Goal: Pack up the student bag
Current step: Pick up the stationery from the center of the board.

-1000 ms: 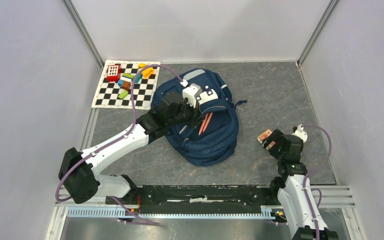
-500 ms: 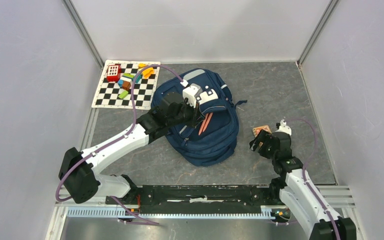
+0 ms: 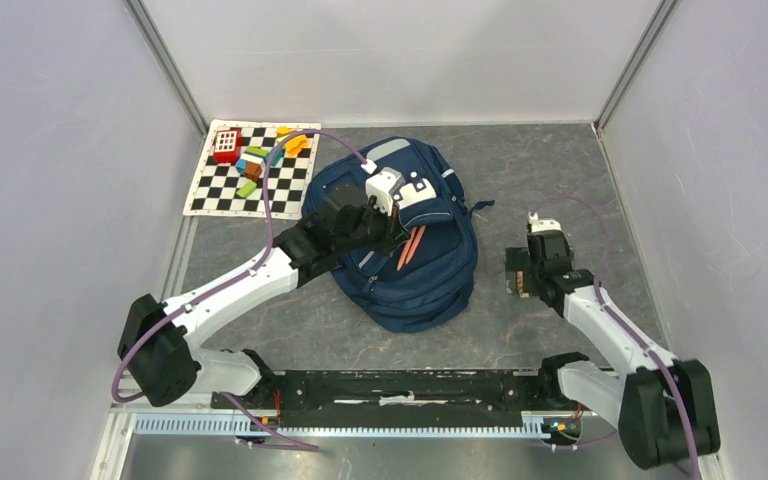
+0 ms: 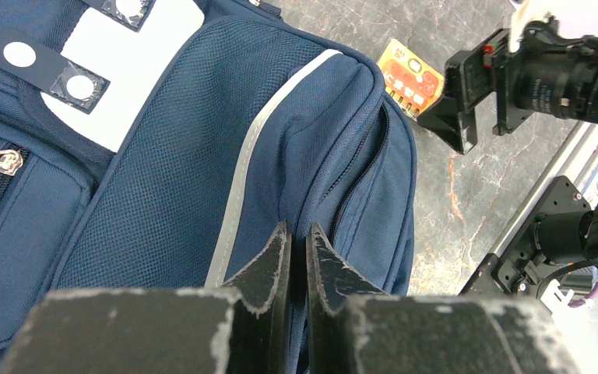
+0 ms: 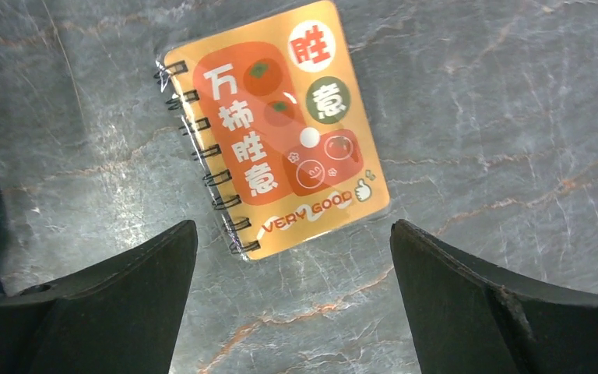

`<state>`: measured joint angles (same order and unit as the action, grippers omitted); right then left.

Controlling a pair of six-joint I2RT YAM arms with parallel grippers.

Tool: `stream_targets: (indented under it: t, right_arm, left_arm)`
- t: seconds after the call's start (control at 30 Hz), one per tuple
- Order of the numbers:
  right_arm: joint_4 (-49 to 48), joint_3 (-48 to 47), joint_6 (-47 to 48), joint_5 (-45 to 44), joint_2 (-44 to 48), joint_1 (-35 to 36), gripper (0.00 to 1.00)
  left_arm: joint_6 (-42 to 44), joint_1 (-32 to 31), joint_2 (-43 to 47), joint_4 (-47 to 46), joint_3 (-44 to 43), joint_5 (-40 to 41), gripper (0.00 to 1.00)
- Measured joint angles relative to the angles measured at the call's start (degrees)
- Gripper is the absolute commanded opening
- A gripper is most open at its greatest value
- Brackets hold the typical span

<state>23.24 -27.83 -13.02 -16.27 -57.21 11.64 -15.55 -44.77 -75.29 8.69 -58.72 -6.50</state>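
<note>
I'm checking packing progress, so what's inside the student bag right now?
Two thin orange-red sticks, perhaps pencils, poke out of an opening in the student bag. Everything deeper inside is covered by its navy fabric.

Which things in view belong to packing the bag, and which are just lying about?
Job in hand:
- student bag, its fabric pinched by the left gripper
- orange spiral notebook on the table beside the bag, under the right gripper, whose jaws are open

Lying about:
- checkered mat in the far left corner
- coloured blocks on the mat
- red toy on the mat
</note>
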Motion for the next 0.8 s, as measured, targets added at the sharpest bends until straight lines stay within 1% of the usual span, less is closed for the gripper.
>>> stream_targets:
  t: [0.13,0.23,0.4,0.63,0.8]
  right_arm:
    - [-0.2,-2.03,5.38,1.84,-5.97,0.0,0.98]
    - [-0.74,-3.45,8.59,2.1,-8.33,-0.07,0.98]
    - [-2.38,-4.39,13.44,6.12,-11.02,-3.37,0.98]
    - [-3.78,-4.92,15.5,11.43,-15.28,-6.36,0.98]
    - [-5.2,-6.03,15.91,12.22,-17.27,-6.86,0.98]
  left_arm:
    - [0.02,0.0,0.0,0.0,0.0,0.02,0.02]
    - [0.04,0.0,0.0,0.0,0.0,0.02,0.02]
    - [0.04,0.0,0.0,0.0,0.0,0.04,0.02]
    - [0.07,0.0,0.0,0.0,0.0,0.02,0.02]
    - [0.07,0.0,-0.02,0.0,0.0,0.02,0.02]
